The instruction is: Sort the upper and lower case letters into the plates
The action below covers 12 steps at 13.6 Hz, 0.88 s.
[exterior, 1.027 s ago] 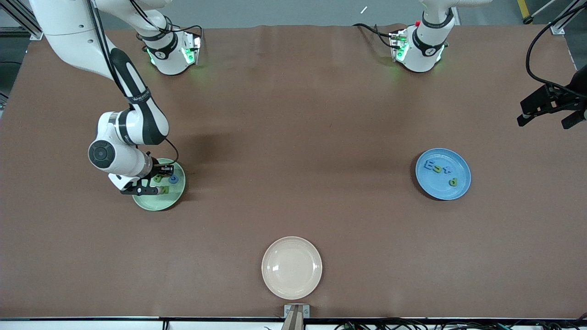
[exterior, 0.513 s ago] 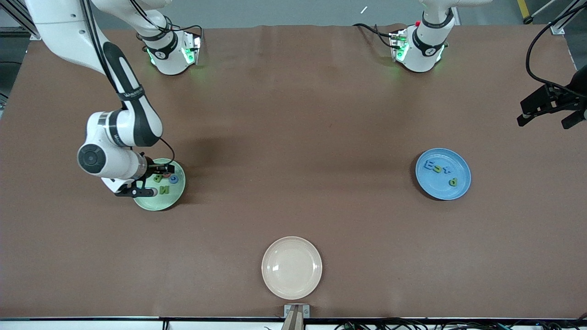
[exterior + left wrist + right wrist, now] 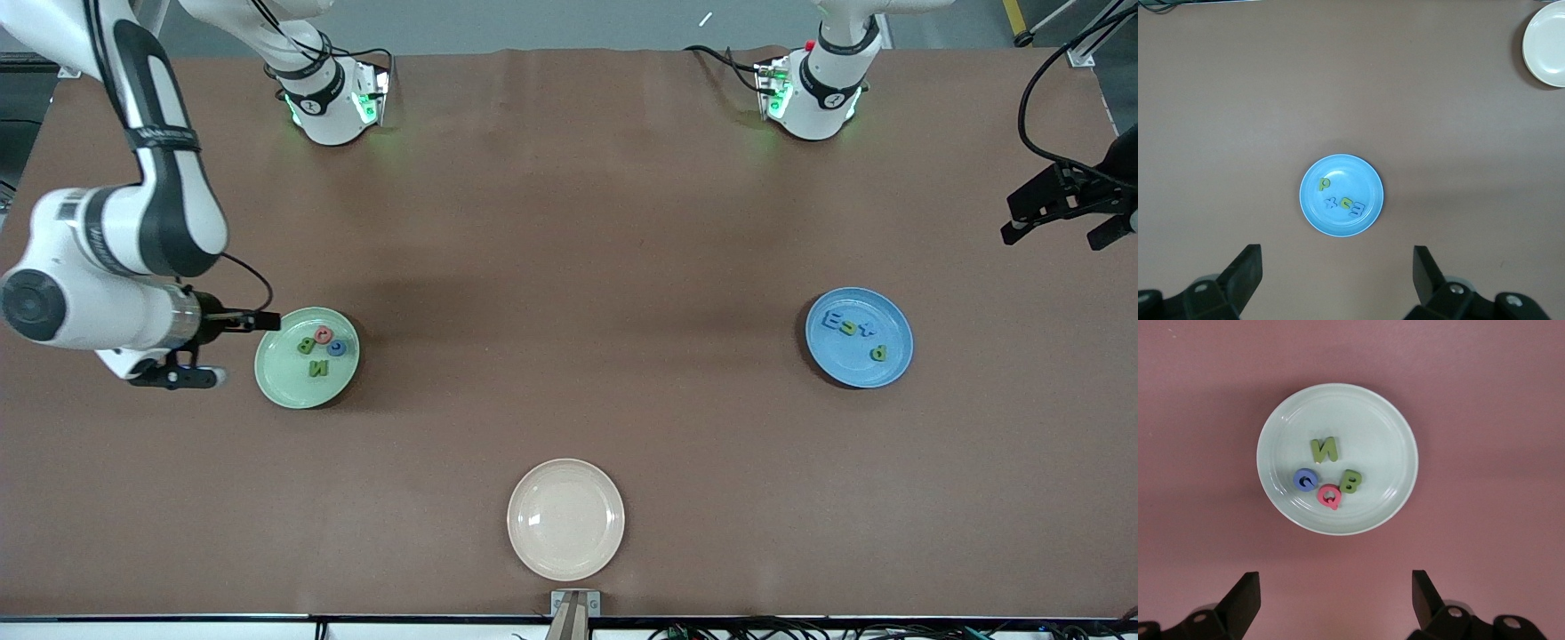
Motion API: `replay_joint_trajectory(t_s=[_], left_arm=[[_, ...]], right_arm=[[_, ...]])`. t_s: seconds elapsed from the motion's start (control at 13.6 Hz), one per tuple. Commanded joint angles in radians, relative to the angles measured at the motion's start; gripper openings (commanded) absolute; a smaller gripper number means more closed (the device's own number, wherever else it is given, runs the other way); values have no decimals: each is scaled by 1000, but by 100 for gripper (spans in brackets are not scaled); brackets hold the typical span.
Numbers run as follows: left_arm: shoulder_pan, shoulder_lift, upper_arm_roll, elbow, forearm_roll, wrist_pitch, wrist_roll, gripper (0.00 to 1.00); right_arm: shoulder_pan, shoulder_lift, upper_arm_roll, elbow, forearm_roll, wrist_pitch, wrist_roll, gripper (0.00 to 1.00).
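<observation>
Matte brown surface point(image 3: 569, 267). At mid-left of the front frame, the round, glossy pale green plate point(image 3: 307, 357) holds four chunky letters: green N point(image 3: 1324, 449), green B point(image 3: 1350, 481), blue G point(image 3: 1305, 479) and red Q point(image 3: 1329, 497). The right pincer point(image 3: 200, 348) hangs beside it, black fingers spread wide, empty. At mid-right, the smooth blue plate point(image 3: 859, 337) carries four more small letters. The left pincer point(image 3: 1338, 280) hovers above, open and empty. A cream-white plate point(image 3: 565, 518) sits bottom centre
</observation>
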Motion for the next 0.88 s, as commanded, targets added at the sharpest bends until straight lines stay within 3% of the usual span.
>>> replay_joint_trajectory(t_s=[0.0, 0.22, 0.81], left_arm=[[-2, -8, -1, 13, -3, -20, 6, 99], [-2, -8, -1, 13, -3, -20, 6, 99], [-2, -8, -1, 13, -3, -22, 4, 99]], right_arm=[[-41, -19, 16, 91, -36, -90, -28, 100], [-43, -19, 16, 204, -75, -176, -52, 100], [-98, -10, 17, 410, -67, -334, -51, 100]])
